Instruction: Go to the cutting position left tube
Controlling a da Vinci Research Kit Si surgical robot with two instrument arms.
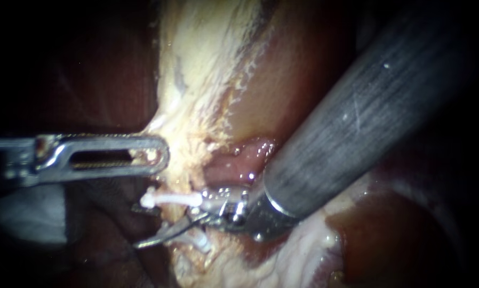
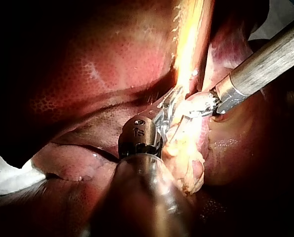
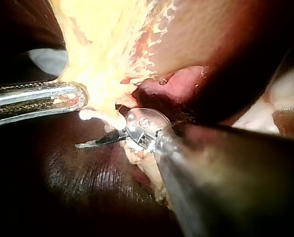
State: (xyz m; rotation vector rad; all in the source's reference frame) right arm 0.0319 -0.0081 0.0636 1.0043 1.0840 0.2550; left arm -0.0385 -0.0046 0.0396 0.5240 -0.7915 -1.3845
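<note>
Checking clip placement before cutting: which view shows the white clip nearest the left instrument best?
Endoscope view: the white clip shows full length, side-on, with nothing covering it. Right wrist view also shows nearly the whole length of it beside the right instrument. Left wrist view: I cannot pick it out.

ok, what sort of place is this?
Likely a surgical field, seen close on soft tissue: a slotted steel left instrument gripping pale yellow fatty tissue, a grey-shafted right instrument beside a white clip, and mottled red liver.
</note>
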